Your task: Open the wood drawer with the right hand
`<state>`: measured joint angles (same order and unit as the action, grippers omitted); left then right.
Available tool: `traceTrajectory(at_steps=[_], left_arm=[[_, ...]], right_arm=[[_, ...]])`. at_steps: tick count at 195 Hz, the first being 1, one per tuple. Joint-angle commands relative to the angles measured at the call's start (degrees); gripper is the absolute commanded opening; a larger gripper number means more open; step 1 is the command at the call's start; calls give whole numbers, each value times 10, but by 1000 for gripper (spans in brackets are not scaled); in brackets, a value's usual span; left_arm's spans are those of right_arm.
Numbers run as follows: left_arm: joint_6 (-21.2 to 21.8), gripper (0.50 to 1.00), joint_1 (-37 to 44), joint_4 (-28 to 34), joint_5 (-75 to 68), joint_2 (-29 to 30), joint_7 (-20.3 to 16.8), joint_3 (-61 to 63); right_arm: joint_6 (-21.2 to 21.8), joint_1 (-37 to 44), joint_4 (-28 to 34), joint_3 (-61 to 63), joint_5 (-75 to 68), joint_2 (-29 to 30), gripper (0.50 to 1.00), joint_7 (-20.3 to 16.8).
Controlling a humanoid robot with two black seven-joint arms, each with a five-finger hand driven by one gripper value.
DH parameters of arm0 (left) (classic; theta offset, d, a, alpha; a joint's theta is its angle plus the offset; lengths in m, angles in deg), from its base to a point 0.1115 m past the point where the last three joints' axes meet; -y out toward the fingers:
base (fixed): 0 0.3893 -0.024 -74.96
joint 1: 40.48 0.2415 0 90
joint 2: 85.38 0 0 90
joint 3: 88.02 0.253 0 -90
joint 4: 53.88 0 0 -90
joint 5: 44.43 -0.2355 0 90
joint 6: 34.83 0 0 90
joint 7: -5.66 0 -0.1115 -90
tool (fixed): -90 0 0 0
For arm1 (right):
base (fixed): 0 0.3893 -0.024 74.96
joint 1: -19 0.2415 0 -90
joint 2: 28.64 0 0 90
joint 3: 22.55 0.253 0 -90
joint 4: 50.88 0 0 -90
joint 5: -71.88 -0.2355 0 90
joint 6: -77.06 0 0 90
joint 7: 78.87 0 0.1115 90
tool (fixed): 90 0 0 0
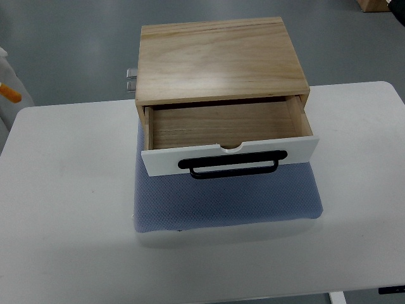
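From my seat I see the wooden box (218, 60) sitting at the far middle of the white table (63, 209), its front resting over a blue-grey mat (228, 206). The drawer (228, 130) is already pulled well out toward me, its white front (231, 155) hanging over the mat and the black handle (233, 166) facing my side; the inside looks bare wood with nothing in it. Neither hand shows anywhere in this view, so I cannot tell whether the fingers are spread, pressed together or pinching anything. I judge the opening itself as good as done, so the risks now are mostly of overdoing it. If I bring the right hand back in and pull further, the drawer could come clean out of the box and drop onto the mat. A pull that is off to one side could skew the drawer and jam it, or drag the whole box forward, since nothing visible holds it down. Reaching in blind, I might also knock the open front and push it partly shut again.
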<state>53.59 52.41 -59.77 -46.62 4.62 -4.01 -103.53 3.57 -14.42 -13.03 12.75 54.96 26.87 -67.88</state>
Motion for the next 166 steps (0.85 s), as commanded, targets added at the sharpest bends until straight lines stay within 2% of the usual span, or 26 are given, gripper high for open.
traceTrajectory(at_steps=[1, 77, 166], left_arm=[[0, 1000, 0, 0, 0, 0, 0, 0], [0, 1000, 0, 0, 0, 0, 0, 0], [0, 1000, 0, 0, 0, 0, 0, 0]], right_arm=[[-7, -22, -19, 6, -10, 25, 944, 6], [-5, -60, -53, 34, -10, 72, 944, 16], [-3, -64, -62, 33, -8, 83, 944, 29]])
